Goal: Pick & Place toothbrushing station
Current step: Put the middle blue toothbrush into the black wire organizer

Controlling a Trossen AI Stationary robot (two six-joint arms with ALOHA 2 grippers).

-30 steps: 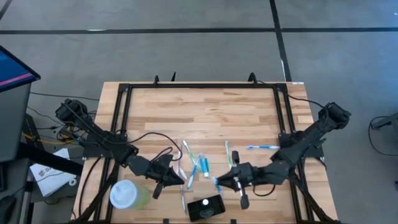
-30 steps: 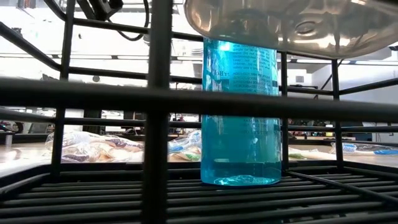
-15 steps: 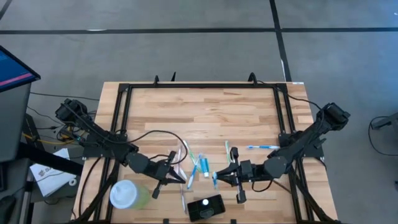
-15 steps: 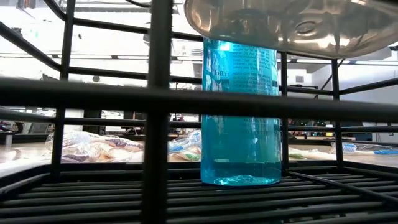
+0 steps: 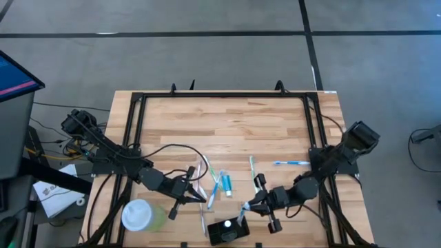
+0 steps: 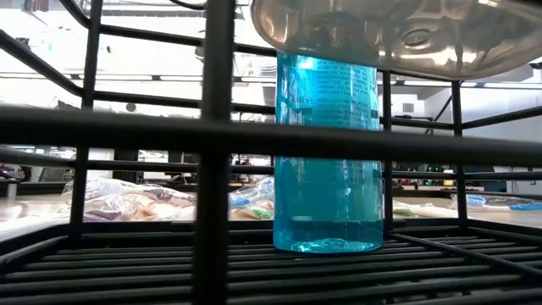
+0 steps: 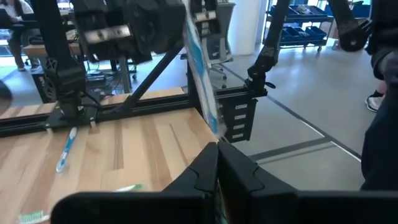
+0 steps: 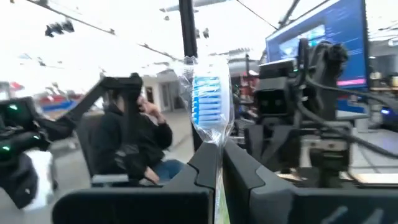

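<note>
My right gripper [image 5: 245,209] is clamped tight on a blue toothbrush [image 8: 210,102], wrapped, bristles standing up past my fingertips, and hovers just at 1 o'clock of the black holder [image 5: 228,229] at the table's [image 5: 227,120] near edge. My left gripper [image 5: 200,198] is closed but empty, at 11 o'clock of the holder. Judgement: keep the right brush's handle vertical, centre it over a slot, lower slowly — release only once seated. Loose toothbrushes [image 5: 219,180] lie at 12 o'clock — keep clear of them.

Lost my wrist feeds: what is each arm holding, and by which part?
Only one grips a wrapped toothbrush, by its neck: the right gripper holds the blue-bristled toothbrush; the left gripper is empty.
</note>
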